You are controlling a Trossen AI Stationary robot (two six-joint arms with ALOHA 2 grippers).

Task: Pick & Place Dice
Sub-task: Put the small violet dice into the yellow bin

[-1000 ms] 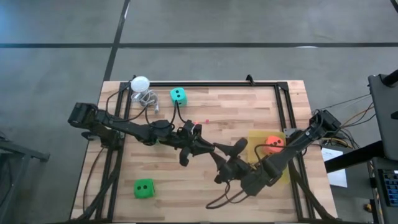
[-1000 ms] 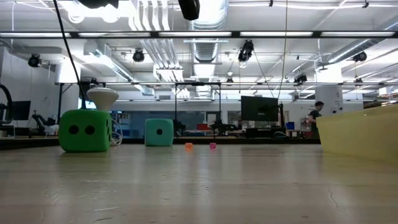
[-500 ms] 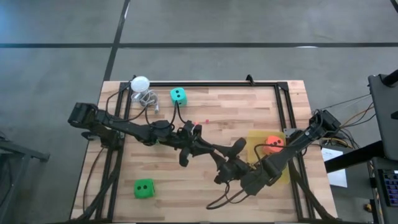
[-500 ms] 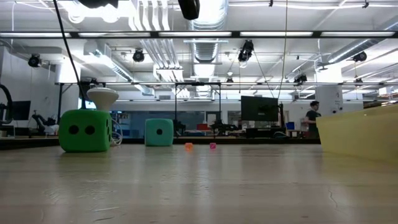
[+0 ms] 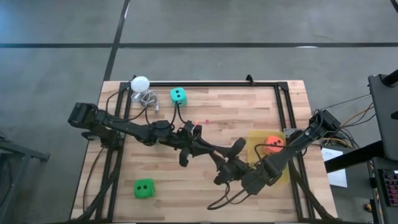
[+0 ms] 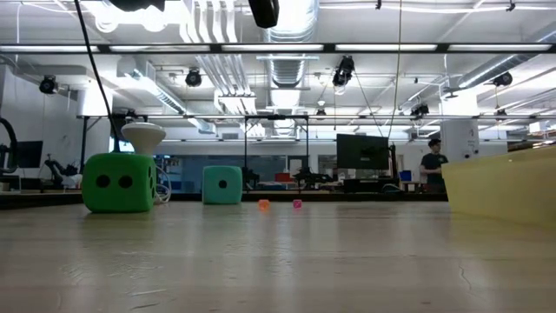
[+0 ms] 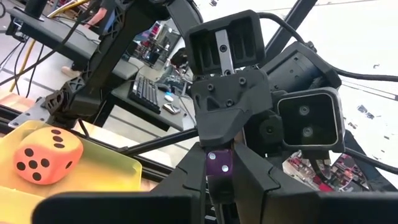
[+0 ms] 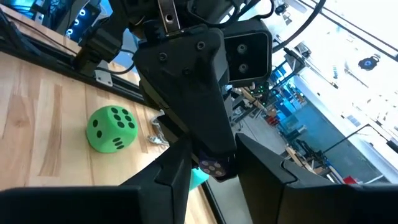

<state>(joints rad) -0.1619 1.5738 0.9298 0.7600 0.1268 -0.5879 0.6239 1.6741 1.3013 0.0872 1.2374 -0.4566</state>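
Note:
High over the table's middle my two grippers meet tip to tip. My left gripper (image 5: 208,148) (image 7: 219,182) is shut on a tiny purple die (image 8: 214,165). My right gripper (image 5: 222,155) (image 8: 214,149) faces it, open, with one finger on either side of that die and a narrow gap to each. A green die (image 5: 143,188) rests on the table near the front left. A teal die (image 5: 178,95) sits at the far left. An orange-red die (image 5: 272,144) lies in the yellow tray (image 5: 256,138). My left gripper pinches the tiny purple die (image 7: 219,163) between its two fingertips, on two opposite faces. The fingers lie about level and point toward the table's right side. The die sticks out past the tips and is lifted clear, high above the table.
A white ball (image 5: 140,83) with a coiled cable sits at the far left corner beside the teal die. Two very small coloured bits (image 6: 263,205) (image 6: 297,204) lie on the wood past the middle. A black frame (image 5: 249,81) runs along the table's edges. A person (image 6: 432,158) stands in the room behind.
Neither arm has visibly shifted. The person in the room behind the table has walked a little toward the left of the low view.

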